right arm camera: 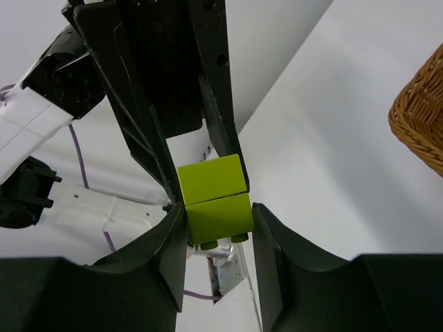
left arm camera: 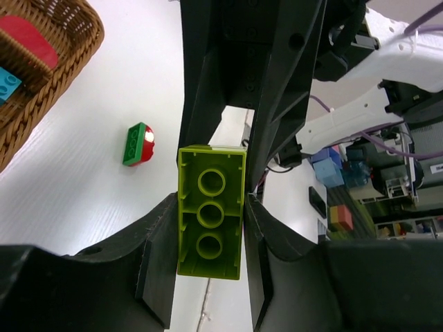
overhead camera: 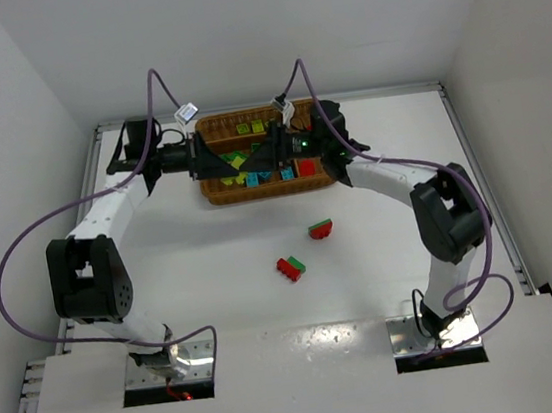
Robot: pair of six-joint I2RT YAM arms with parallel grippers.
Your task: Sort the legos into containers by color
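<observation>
Fingers [left arm camera: 159, 256] of the left gripper [left arm camera: 210, 204] and the right gripper [right arm camera: 218, 211] are clamped on opposite ends of joined lime-green bricks [right arm camera: 212, 180], tip to tip above the wicker tray [overhead camera: 254, 194], likely to pull them apart. Two red-and-green brick clusters [overhead camera: 320, 228] lie well apart from the fingers, unsorted.

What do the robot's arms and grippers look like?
The left arm and right arm match: white links between bulky black joint housings, each trailed by a looping purple cable with a white tag. The left gripper and right gripper are black, with two broad wedge-shaped fingers. A small green light shows on the right wrist.
</observation>
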